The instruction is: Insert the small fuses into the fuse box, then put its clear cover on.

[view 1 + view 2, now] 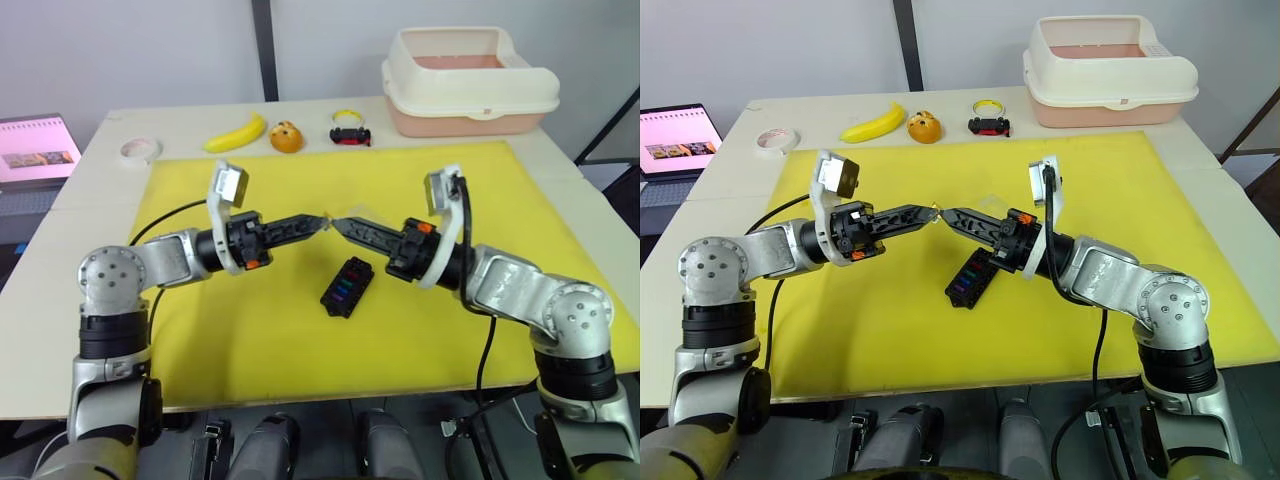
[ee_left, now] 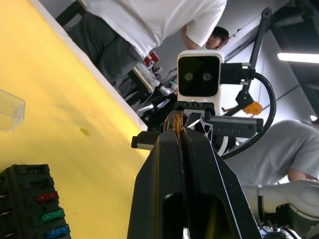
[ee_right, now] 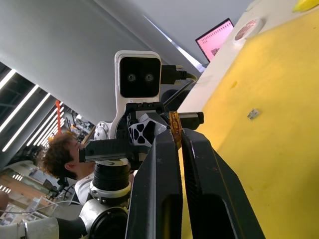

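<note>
1. Your left gripper [image 1: 322, 219] and right gripper [image 1: 338, 223] meet tip to tip in the air over the middle of the yellow mat [image 1: 250, 330].
2. A brown fuse [image 3: 175, 127] sits between the meeting tips. In the left wrist view the left fingers [image 2: 167, 164] are pressed together on it [image 2: 177, 124]; in the right wrist view the right fingers [image 3: 199, 154] are closed on the fuse at their tips, and they grip it too.
3. The fuse box [image 1: 347, 287] lies flat on the mat just at 6 o'clock of the tips, with red, green and blue fuses [image 2: 50, 215] seated in its slots.
4. The clear cover [image 2: 10, 109] rests on the mat near the box.
5. One grey fuse [image 3: 253, 114] lies loose on the mat.
6. Along the table's 12 o'clock edge sit a tape roll [image 1: 140, 149], banana [image 1: 236, 133], orange toy [image 1: 286, 136], toy car [image 1: 350, 135] and a cream bin [image 1: 468, 80].
</note>
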Robot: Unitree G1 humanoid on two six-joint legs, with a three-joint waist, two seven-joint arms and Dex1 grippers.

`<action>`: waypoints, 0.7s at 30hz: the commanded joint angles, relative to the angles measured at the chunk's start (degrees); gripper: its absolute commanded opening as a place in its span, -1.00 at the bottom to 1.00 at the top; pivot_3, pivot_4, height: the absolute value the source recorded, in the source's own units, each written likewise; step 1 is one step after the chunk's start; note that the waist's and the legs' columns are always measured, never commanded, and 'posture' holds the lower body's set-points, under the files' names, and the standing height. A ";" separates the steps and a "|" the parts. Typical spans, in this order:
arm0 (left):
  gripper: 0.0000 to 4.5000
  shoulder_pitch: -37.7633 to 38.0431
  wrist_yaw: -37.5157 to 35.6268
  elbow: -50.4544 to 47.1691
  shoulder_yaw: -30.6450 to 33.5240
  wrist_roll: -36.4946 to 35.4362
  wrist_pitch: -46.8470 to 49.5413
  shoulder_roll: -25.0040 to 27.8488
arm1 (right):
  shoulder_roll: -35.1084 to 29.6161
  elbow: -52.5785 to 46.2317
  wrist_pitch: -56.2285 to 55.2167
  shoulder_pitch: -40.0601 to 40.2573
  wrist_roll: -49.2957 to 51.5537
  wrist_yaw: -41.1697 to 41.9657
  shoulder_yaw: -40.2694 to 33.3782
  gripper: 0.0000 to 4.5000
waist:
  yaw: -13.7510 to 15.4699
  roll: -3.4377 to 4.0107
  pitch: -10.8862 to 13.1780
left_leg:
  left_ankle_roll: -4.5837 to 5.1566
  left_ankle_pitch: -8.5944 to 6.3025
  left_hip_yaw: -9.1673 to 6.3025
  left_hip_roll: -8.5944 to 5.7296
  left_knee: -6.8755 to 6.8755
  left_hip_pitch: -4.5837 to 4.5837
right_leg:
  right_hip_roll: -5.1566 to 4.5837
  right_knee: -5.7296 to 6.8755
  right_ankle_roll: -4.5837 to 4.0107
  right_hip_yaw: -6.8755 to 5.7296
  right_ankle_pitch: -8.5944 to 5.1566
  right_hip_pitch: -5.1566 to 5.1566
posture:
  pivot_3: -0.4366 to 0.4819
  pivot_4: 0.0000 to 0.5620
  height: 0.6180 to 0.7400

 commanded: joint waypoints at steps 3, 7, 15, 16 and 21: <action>-1.00 -0.65 -1.06 -1.82 -0.70 0.19 -0.17 0.92 | -0.90 -2.13 -0.56 -1.02 1.52 0.56 -0.79 -0.97 | 0.00 0.00 0.00 | 0.00 0.00 0.00 0.00 0.00 0.00 | 0.00 0.00 0.00 0.00 0.00 0.00 | -0.05 -0.47 1.00; -0.58 0.34 -7.06 -3.97 -1.43 4.53 -1.41 4.60 | -2.47 -3.14 -0.25 -0.79 1.14 0.69 -1.60 -1.00 | -0.03 0.01 0.01 | 0.01 0.00 0.00 0.00 -0.02 0.00 | 0.00 0.00 0.00 0.00 0.00 0.00 | -0.05 -0.47 1.00; 0.99 6.27 -24.29 -13.11 -10.66 28.26 -19.98 13.50 | -12.25 -9.19 1.03 2.07 -5.66 1.78 -4.60 -1.00 | 0.03 0.03 0.02 | -0.08 0.07 0.03 0.05 -0.47 0.06 | 0.01 -0.43 -0.01 0.00 0.00 0.03 | -0.05 -0.47 1.00; 0.99 7.44 -26.70 -14.55 -13.07 33.13 -24.74 14.62 | -14.22 -10.41 1.52 2.84 -8.43 2.44 -4.85 -1.00 | 0.08 0.04 0.02 | -0.08 0.07 0.05 0.05 -0.49 0.04 | 0.00 -0.51 -0.01 0.00 0.00 0.04 | -0.05 -0.47 1.00; 0.99 8.70 -32.88 -11.93 -20.50 50.21 -43.52 14.84 | -20.45 -15.49 1.80 6.28 -26.26 8.55 -1.37 -1.00 | 0.79 0.02 0.02 | 0.00 0.02 0.15 0.04 -0.48 0.02 | -0.04 -0.73 -0.02 0.00 0.01 0.12 | -0.05 -0.47 1.00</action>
